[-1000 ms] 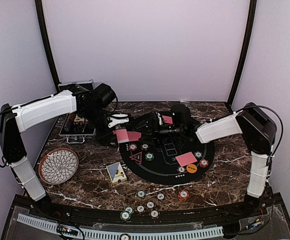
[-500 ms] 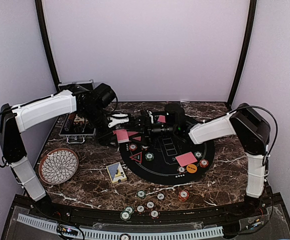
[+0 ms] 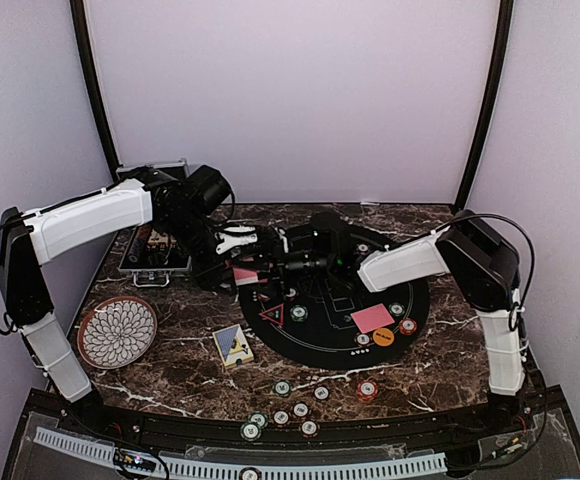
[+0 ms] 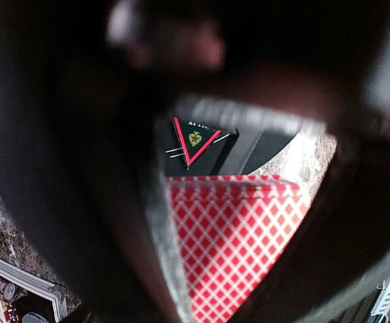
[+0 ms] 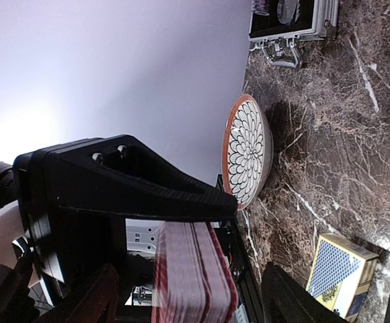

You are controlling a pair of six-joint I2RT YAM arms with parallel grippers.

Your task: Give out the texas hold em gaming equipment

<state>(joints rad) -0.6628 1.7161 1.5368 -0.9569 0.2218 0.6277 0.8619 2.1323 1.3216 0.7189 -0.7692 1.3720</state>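
My left gripper (image 3: 232, 262) is shut on a deck of red-backed playing cards (image 3: 245, 272) over the left edge of the black round mat (image 3: 320, 345). The left wrist view is filled by the deck (image 4: 239, 235), held in the left gripper (image 4: 242, 222), with the red triangle (image 4: 193, 139) on the mat beyond. My right gripper (image 3: 270, 266) reaches in from the right. It is open around the deck's edge (image 5: 191, 269), which stands in the right gripper (image 5: 195, 296) with a gap on each side. One red card (image 3: 372, 318), the red triangle (image 3: 272, 315), an orange disc (image 3: 383, 337) and chips (image 3: 298, 312) lie on the mat.
Several loose chips (image 3: 300, 409) lie near the front edge. A blue card box (image 3: 232, 345) sits left of the mat, with the patterned plate (image 3: 117, 331) further left and the open silver case (image 3: 155, 250) at the back left. The plate (image 5: 247, 151) and box (image 5: 336, 272) also show in the right wrist view.
My right arm has swung left across the mat until its fingers straddle the deck, and its jaws have narrowed a little. The left arm has stayed still with the deck.
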